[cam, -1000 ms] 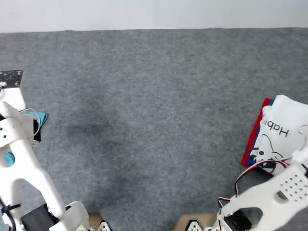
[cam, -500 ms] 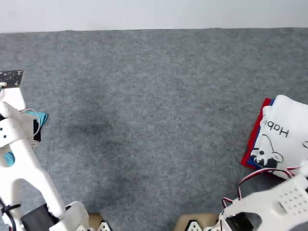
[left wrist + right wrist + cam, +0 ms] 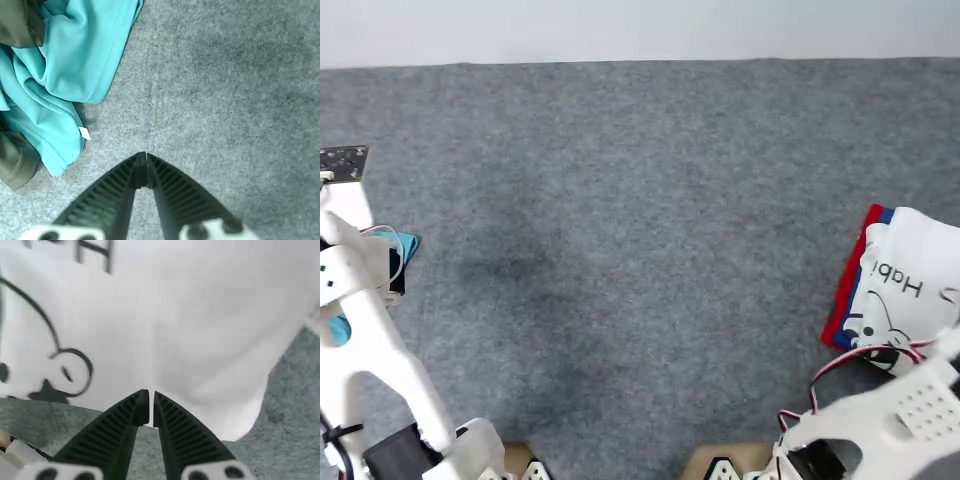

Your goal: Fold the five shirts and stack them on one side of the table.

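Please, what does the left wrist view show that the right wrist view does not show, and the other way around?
Left wrist view: a crumpled teal shirt bunched with a dark garment, both unfolded, apart from the left claw. Right wrist view: a white shirt with a black cartoon drawing, lying flat, the right claw at its edge. Shared: the grey table cover, and in each view that arm's own claw, closed.

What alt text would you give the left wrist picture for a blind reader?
A shut black ribbed gripper points at the grey felt tabletop. Beside it lies a crumpled teal shirt, with dark olive cloth showing at its edges.
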{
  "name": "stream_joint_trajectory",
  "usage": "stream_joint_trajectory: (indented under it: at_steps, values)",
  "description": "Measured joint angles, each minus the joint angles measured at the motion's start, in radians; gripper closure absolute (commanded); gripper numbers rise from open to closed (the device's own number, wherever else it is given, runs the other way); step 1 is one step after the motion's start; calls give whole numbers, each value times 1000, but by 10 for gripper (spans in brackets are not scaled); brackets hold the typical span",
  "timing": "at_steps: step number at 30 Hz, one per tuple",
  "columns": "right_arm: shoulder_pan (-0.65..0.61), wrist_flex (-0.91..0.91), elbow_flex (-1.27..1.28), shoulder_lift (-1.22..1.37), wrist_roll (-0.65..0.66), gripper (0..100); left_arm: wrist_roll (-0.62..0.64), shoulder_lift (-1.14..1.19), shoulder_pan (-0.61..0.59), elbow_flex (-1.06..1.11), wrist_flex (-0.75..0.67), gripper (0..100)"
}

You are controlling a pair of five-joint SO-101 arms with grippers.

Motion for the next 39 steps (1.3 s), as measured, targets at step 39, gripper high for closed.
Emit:
stream_joint_trajectory:
  at_steps: [39]
  values:
    - [-385, -525, 176, 25, -213, 973, 0, 0, 0, 72, -49, 994]
